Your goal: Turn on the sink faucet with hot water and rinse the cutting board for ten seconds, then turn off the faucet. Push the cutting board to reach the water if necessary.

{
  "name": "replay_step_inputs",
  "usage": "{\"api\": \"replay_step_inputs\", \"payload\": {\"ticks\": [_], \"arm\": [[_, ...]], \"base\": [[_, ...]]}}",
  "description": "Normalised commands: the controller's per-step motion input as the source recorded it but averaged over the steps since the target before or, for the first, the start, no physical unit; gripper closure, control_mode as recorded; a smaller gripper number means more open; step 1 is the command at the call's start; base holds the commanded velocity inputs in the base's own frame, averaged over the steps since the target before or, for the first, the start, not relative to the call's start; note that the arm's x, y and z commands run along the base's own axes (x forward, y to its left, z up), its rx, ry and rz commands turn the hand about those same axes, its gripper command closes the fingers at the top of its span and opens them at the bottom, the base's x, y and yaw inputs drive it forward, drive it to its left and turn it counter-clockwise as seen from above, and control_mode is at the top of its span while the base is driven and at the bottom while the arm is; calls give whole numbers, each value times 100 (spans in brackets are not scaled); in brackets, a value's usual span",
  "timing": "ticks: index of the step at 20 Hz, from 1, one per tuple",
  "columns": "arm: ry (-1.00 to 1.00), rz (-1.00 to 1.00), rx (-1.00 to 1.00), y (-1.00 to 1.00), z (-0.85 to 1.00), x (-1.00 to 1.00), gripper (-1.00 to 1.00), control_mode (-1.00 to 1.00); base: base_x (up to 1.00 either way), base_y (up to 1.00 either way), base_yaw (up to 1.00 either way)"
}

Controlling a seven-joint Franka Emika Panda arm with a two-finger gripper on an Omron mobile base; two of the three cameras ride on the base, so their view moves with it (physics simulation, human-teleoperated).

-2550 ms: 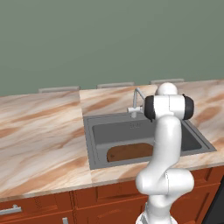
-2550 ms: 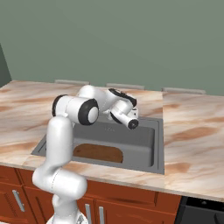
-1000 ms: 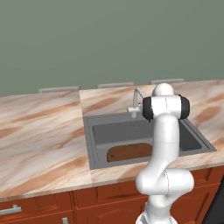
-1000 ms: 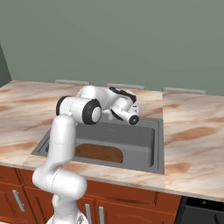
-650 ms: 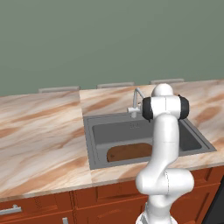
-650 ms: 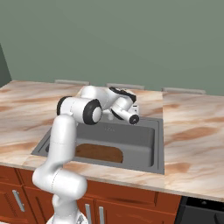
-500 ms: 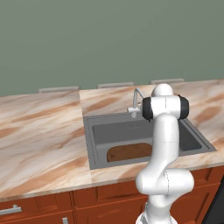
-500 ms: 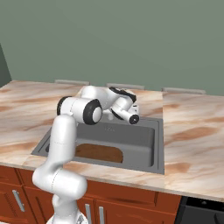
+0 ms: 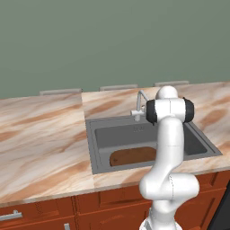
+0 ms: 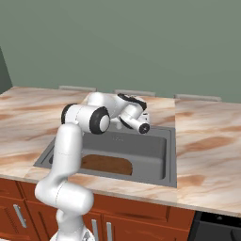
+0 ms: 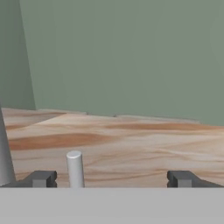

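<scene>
The sink faucet (image 9: 139, 104) stands at the back rim of the dark-grey sink (image 9: 90, 146), its thin spout rising, then bending down to the right. My gripper (image 11: 113, 178) is open right at it. In the hand view the short lever handle (image 11: 75, 168) rises between the two fingertips (image 11: 41, 178), nearer the left one, and the spout (image 11: 4, 153) stands at the left edge. The cutting board (image 9: 132, 156) lies flat on the basin floor near the front wall, also seen as the brown board (image 10: 106, 164) in the right base view. No water is in view.
Marbled tan counter (image 9: 40, 134) runs on both sides of the sink, wide on the right too (image 10: 207, 136). A green wall closes the back. Red-brown cabinet fronts (image 9: 103, 209) sit below the counter edge. My own arm hides the sink's right half in the left base view.
The arm has shifted only slightly near the faucet over the last seconds. The jaws have stayed open, and the cutting board lies where it was.
</scene>
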Motion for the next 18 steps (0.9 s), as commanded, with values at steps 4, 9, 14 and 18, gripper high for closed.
{"api": "replay_step_inputs", "payload": {"ticks": [4,9,14,18], "arm": [[0,0,0,0,0,0,-100,-100],[0,0,0,0,0,0,100,-100],[0,0,0,0,0,0,100,-100],[0,0,0,0,0,0,100,-100]], "base": [[0,0,0],[0,0,0],[0,0,0],[0,0,0]]}}
